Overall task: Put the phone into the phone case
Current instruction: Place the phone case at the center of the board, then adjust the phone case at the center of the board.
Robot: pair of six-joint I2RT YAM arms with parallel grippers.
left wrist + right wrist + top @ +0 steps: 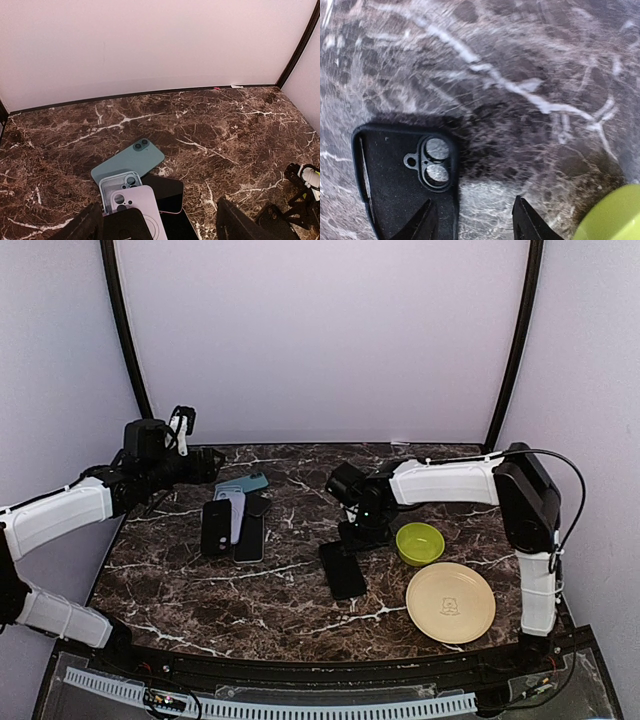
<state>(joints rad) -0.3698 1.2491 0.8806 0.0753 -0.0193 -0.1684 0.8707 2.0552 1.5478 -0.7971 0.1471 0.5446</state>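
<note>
Low over the table (290, 605), in the middle of the top view: the right gripper (474, 201), jaws partly open and empty. In the right wrist view, one fingertip in front of a black case (395, 195), the other over bare marble. Touching the case or only above it: impossible to tell. Black case flat at lower left of that view, camera cut-out toward the top, apparently hollow side up with nothing inside. Green bowl (420, 543) to the right of it in the top view, plate (450, 602) below the bowl.

At upper left of centre in the top view, above a pile: the left gripper (159, 210), jaws spread wide, holding nothing. In the pile, a teal phone (131, 159) back side up and a black phone (167, 192), apparently screen up, partly under a lilac case (135, 200). All well apart from the black case. Match between phones and black case: not clear.

As a judgement on handling: phone stiff, rather heavy for its size, glass smooth and slippery, easy to crack if dropped. Best to take by the two long edges near the middle, not by the flat faces. Teal phone uncovered at its upper end, so easier to reach. Case light, somewhat flexible, likely to slide on polished marble when pressed. Better to hold down one rim with the other jaws, then push the phone in one corner first.
</note>
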